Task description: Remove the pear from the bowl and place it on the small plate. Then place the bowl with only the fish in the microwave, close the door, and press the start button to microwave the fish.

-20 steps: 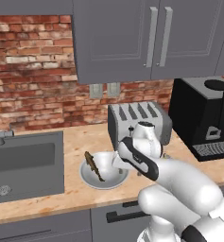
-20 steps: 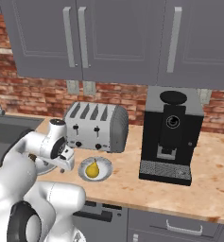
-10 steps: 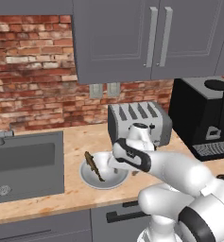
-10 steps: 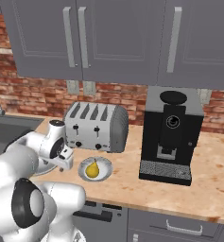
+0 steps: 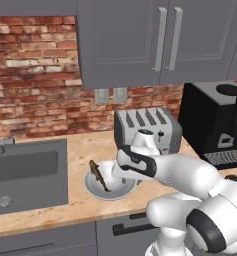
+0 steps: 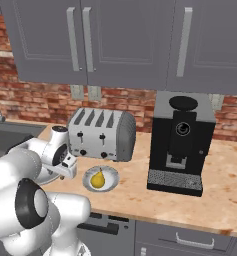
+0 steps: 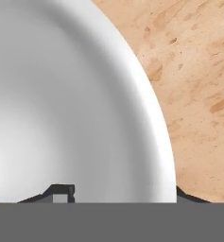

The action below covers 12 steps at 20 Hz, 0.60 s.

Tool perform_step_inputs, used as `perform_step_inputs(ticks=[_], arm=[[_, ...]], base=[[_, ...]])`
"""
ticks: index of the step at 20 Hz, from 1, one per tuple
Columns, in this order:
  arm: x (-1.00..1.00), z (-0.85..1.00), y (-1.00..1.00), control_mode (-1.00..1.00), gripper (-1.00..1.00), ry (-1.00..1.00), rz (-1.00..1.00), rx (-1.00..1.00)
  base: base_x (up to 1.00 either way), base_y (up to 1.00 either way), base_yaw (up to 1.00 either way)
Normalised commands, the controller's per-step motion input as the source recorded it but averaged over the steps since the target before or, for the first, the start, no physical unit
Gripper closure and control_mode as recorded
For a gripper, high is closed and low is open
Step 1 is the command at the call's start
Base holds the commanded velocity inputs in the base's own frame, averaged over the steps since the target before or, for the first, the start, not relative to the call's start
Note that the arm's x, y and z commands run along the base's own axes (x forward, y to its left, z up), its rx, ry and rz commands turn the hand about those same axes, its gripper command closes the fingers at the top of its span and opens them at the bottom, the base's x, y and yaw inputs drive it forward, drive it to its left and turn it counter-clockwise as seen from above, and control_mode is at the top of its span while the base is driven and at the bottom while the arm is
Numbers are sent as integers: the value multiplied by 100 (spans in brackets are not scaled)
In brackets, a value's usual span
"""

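Observation:
The light-grey bowl (image 5: 97, 189) sits on the counter just right of the sink, with the thin brown fish (image 5: 100, 176) lying in its left half. My gripper (image 5: 123, 178) points down at the bowl's right rim. In the hand view the gripper (image 7: 126, 194) straddles that rim (image 7: 151, 118), one fingertip (image 7: 61, 193) inside the bowl and the other outside it. There is a gap on the inner side, so the jaws are open. The yellow pear (image 6: 97, 178) stands on the small plate (image 6: 113, 175) in front of the toaster. The microwave and its door are out of view.
A silver toaster (image 5: 147, 127) stands right behind the bowl and my hand. To its right is a black coffee machine (image 6: 182, 142). The sink (image 5: 25, 172) lies to the left. Grey wall cabinets (image 5: 140, 40) hang above the counter.
My hand has moved left and slightly down, from in front of the toaster to the bowl's right rim. Bowl, fish, pear and plate have not moved.

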Motion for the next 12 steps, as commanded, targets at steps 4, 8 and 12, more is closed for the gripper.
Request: perform_step_inputs(ticks=[4, 8, 12], arm=[[-7, -2, 5, -100, 100, 0, 0, 0], [-30, 3, 0, -100, 100, -6, -5, 0], [-19, 15, 2, -100, 100, -14, -7, 0]], base=[[0, 0, 0], [0, 0, 0], [0, 0, 0]])
